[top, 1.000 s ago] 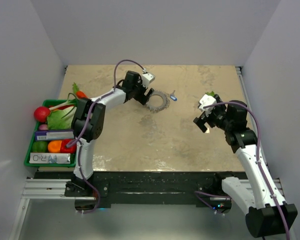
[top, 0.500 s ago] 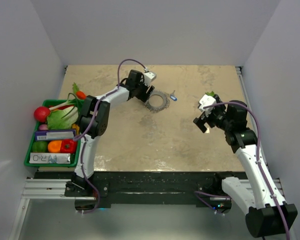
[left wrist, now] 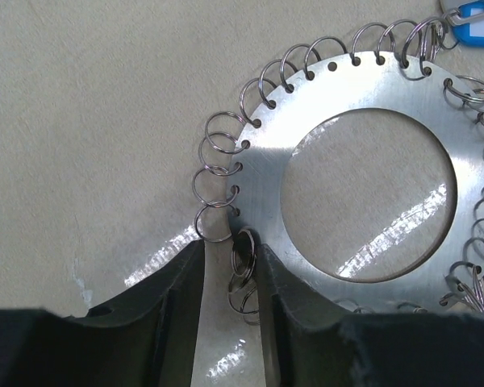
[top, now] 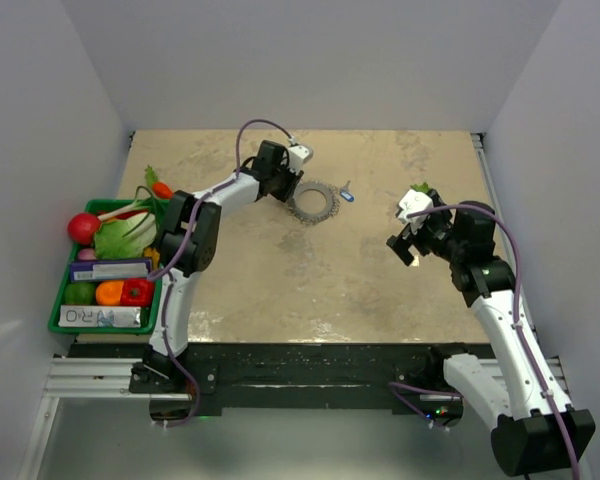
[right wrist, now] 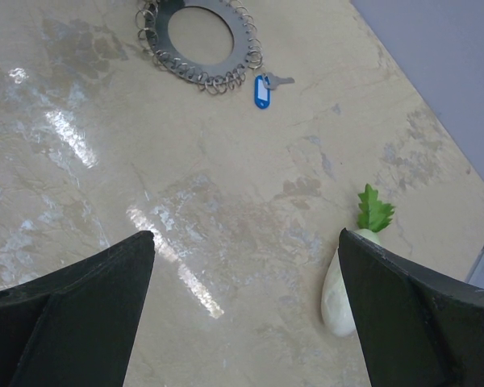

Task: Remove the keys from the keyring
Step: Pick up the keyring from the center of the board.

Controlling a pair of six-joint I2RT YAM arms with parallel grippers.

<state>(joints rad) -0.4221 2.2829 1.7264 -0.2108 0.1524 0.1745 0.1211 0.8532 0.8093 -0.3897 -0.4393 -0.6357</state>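
Observation:
The keyring (top: 315,204) is a flat grey metal disc with a round hole (left wrist: 262,173), edged all round with small wire rings. It lies on the table's far middle. The key with its bright blue head (right wrist: 261,90) lies at the disc's right rim (top: 348,195), and shows at the top right corner (left wrist: 477,19) of the left wrist view. My left gripper (left wrist: 226,251) straddles two or three small rings (left wrist: 244,266) at the disc's edge. Its jaws are narrow, and a gap shows beside the rings. My right gripper (right wrist: 246,234) hangs wide open above bare table, well away from the keyring (right wrist: 242,36).
A white radish with green leaves (right wrist: 340,286) lies by my right gripper's right finger. A green basket (top: 53,318) of toy produce and boxes sits at the table's left edge. Walls enclose the table on three sides.
My left gripper slid a little towards the keyring's edge and its jaws narrowed round the small rings. The right arm, the keyring and the key stayed where they were.

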